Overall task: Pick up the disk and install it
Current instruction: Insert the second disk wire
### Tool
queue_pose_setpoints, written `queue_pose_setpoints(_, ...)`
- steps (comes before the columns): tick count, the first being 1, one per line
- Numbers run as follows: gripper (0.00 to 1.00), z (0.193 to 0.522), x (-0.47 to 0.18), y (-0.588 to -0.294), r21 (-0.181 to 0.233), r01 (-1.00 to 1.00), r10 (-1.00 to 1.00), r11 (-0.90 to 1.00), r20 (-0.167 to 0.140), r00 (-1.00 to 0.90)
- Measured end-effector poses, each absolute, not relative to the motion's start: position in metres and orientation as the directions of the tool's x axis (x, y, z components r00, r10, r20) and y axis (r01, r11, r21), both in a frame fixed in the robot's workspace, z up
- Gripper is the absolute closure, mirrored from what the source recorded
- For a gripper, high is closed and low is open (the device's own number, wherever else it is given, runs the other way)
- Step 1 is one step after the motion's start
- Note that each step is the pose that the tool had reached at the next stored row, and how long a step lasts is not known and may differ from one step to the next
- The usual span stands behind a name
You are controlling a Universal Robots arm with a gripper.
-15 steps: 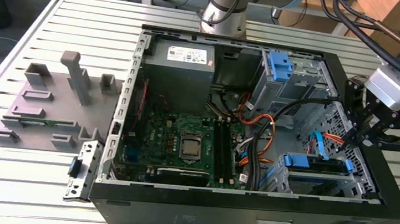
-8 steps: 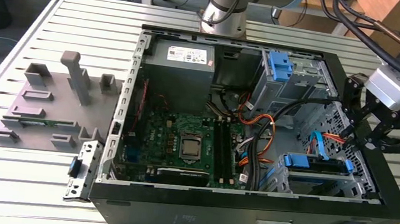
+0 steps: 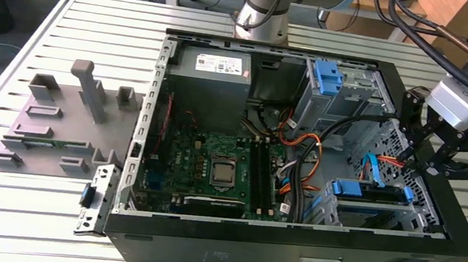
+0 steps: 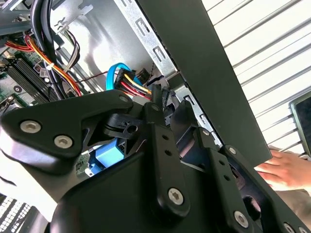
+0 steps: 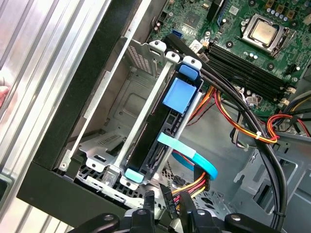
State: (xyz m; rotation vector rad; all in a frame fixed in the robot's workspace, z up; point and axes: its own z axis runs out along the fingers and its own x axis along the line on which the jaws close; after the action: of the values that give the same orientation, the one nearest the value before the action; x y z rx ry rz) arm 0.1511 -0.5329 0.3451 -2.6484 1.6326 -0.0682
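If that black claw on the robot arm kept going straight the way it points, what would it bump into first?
Probably the bundle of red, yellow and black connector wires just ahead of the black gripper, beside the blue-framed disk standing in its metal bay. Depth is hard to judge.

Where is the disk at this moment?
The disk sits in the drive cage at the case's front corner, on the exterior view's right, beside the orange and black cables; the hand hangs just above that side's case wall.
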Motion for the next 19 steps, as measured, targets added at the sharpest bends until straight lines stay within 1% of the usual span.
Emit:
queue_pose_setpoints(4, 0.67, 0.3451, 0.1511, -0.5329, -0.048, -0.892, -0.893, -0.449, 0.022, 0.449)
queue_pose_setpoints(5, 0.74, 0.3451, 0.1511, -0.5329, -0.048, -0.892, -0.893, -0.449, 0.022, 0.449)
queue_pose_setpoints(7, 0.74, 0.3451, 0.1511, -0.5329, -0.048, -0.892, -0.893, -0.449, 0.022, 0.449)
queue_pose_setpoints(8, 0.80, 0.3451, 0.1511, -0.5329, -0.048, -0.892, -0.893, -0.449, 0.022, 0.449)
queue_pose_setpoints(19, 0.80, 0.3451, 0.1416, -0.5329, -0.051, -0.892, -0.893, -0.449, 0.023, 0.449)
